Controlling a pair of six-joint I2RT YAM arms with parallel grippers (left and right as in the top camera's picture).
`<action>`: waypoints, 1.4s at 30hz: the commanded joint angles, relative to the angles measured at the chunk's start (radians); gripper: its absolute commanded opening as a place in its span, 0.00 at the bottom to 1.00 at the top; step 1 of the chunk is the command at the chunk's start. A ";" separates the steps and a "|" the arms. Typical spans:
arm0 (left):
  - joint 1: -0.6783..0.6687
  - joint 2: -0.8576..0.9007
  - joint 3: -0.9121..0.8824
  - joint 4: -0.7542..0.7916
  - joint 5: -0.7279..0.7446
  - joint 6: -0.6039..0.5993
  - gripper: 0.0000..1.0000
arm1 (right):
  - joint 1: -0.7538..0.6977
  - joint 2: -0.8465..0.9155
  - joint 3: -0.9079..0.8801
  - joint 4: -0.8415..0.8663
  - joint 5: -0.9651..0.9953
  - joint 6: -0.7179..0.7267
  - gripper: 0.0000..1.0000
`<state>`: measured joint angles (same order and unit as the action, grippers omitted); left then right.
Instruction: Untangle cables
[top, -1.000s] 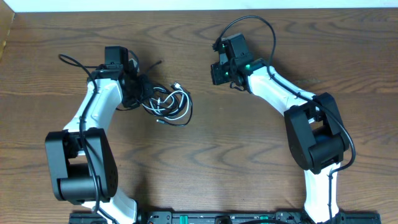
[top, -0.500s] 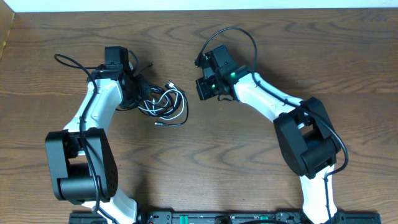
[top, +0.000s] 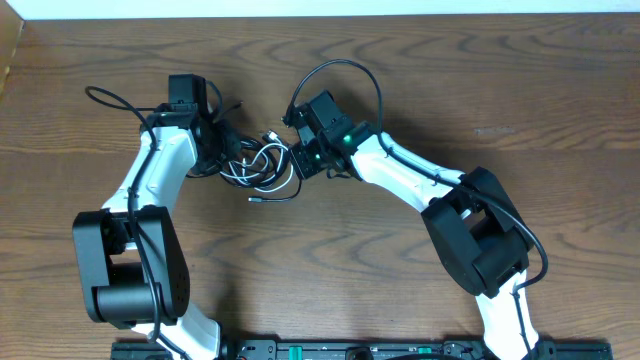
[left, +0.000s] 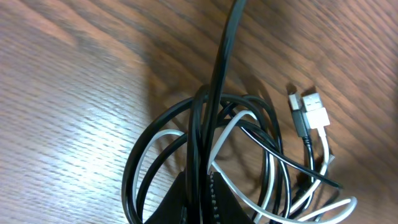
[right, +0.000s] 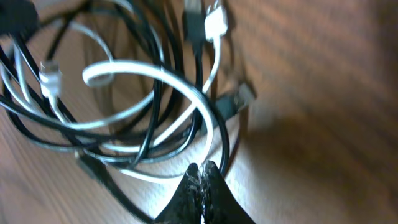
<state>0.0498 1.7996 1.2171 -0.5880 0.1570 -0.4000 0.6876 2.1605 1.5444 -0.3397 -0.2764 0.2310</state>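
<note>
Left hand (left: 200, 198): fingers pressed together. The black cable (left: 221, 74) runs straight up out of the tips, so I log it as pinched there. From overhead this hand sits at the left edge of the bundle (top: 262, 165), with one black strand sticking up past it.

Bundle: lies on the bench (top: 450, 80) between the two hands, left of centre. Black loops and the white cable (left: 249, 121) are wound through each other. In the left wrist view a white plug (left: 316, 117) and a dark plug (left: 300, 121) lie side by side at the right of the coil.

Right hand (right: 203, 177): fingers pressed together to a point, no gap showing. The tips sit at the near edge of the coil, right against a white loop (right: 186, 90) and the black loop beside it. I cannot tell whether any strand is caught between them. From overhead, this hand is at the bundle's right edge.
</note>
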 joint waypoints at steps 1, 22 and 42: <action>0.002 -0.002 -0.003 -0.006 -0.051 -0.033 0.08 | -0.019 0.000 0.004 0.057 0.003 0.008 0.02; 0.002 -0.002 -0.003 0.004 0.044 0.037 0.65 | -0.018 0.002 0.004 0.100 0.047 -0.019 0.37; -0.003 -0.006 -0.035 -0.015 0.000 -0.103 0.43 | -0.020 0.002 0.004 0.032 0.203 -0.019 0.32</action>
<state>0.0494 1.7931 1.2022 -0.6136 0.1478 -0.4778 0.6659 2.1605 1.5444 -0.3065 -0.0921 0.2188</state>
